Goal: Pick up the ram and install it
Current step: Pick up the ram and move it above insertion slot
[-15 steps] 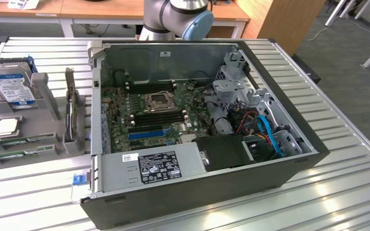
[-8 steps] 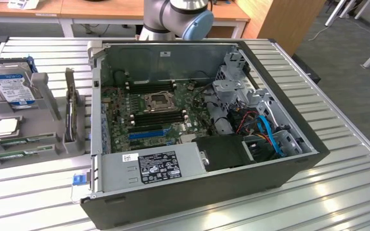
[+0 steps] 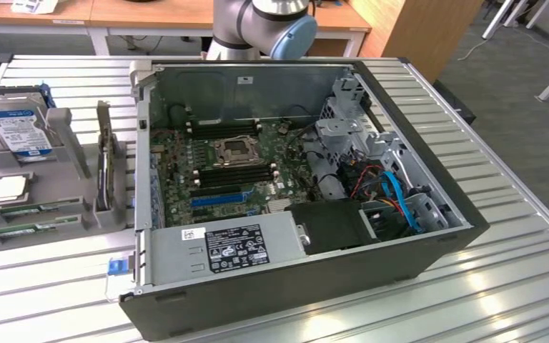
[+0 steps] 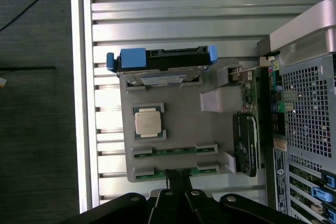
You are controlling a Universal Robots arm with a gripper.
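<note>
The ram (image 3: 19, 231) stands on its long edge in the nearest groove of the grey holder (image 3: 65, 214), at the exterior view's left, on the slatted table (image 3: 503, 286) beside the open computer case (image 3: 427, 243). A second green stick (image 3: 26, 211) lies parallel just beyond it. Farther back in the same holder sit a processor (image 3: 8, 187), an upright expansion card (image 3: 105, 164) and a hard drive (image 3: 12, 128).

In the wrist view the gripper (image 4: 176, 178) hangs over the middle of the ram (image 4: 157, 171). Its claw is closed and empty. Whether the tips touch the board cannot be told. Which of the two sticks is meant is judged from that position alone.

Step in hand: the approach to the pick-up. Nothing is lifted, and installation is not begun. Inside the case, dark memory slots (image 3: 231, 174) flank the processor socket (image 3: 231, 151), well apart from the holder.

A grasp from here would call for the claw to part, straddle the thin board across its faces and close squarely. The holder's end clips (image 4: 143, 172) leave only the middle span free.
</note>
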